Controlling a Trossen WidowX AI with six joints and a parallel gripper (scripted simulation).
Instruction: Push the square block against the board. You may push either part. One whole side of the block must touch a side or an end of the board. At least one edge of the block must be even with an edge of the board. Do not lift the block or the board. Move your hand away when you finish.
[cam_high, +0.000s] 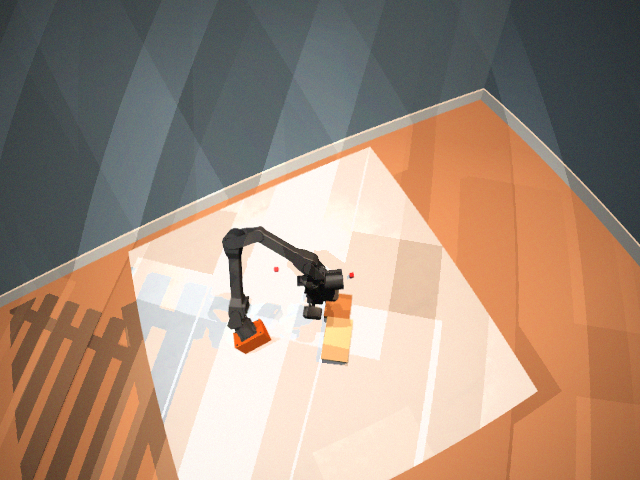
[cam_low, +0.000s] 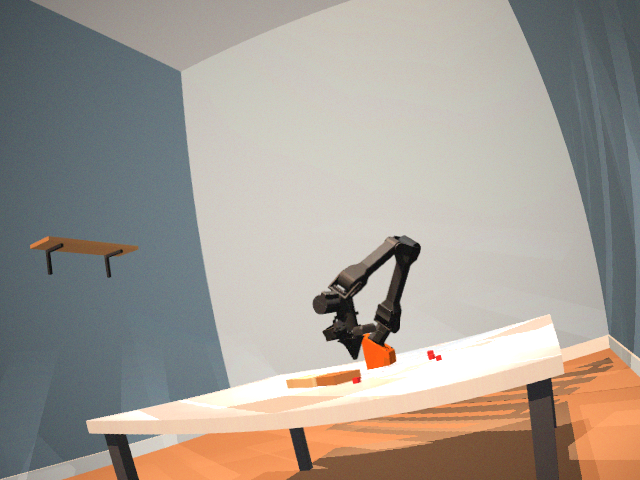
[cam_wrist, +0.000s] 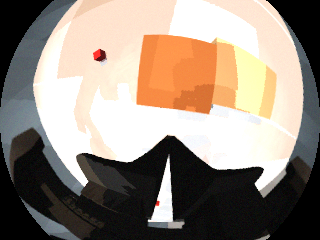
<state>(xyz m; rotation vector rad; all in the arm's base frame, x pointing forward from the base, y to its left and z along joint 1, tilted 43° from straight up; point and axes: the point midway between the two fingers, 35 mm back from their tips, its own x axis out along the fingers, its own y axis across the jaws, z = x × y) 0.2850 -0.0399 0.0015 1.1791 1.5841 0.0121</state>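
In the top view, the orange base (cam_high: 262, 338) (cam_low: 379, 356) stands left of the board. From it the black arm (cam_high: 284, 248) (cam_low: 373, 260) rises, bends at its elbow and reaches down toward the board's upper end. The end effector (cam_high: 319, 298) (cam_low: 354, 357) (cam_wrist: 170, 137) points downward above the table (cam_high: 372, 413) (cam_low: 248, 421) (cam_wrist: 65, 60), fingers closed, gripping nothing. The orange square block (cam_high: 338, 305) (cam_low: 338, 377) (cam_wrist: 175, 72) lies against the upper end of the yellow board (cam_high: 337, 338) (cam_low: 301, 382) (cam_wrist: 252, 80); edge evenness is unclear.

Tabletop (cam_high: 289, 408) (cam_low: 206, 415) (cam_wrist: 60, 60) open beyond the yellow board (cam_high: 337, 341) (cam_low: 301, 382) (cam_wrist: 250, 82), red cube (cam_high: 351, 275) (cam_low: 356, 380) (cam_wrist: 99, 55) near orange block (cam_high: 338, 305) (cam_low: 338, 378) (cam_wrist: 176, 74)
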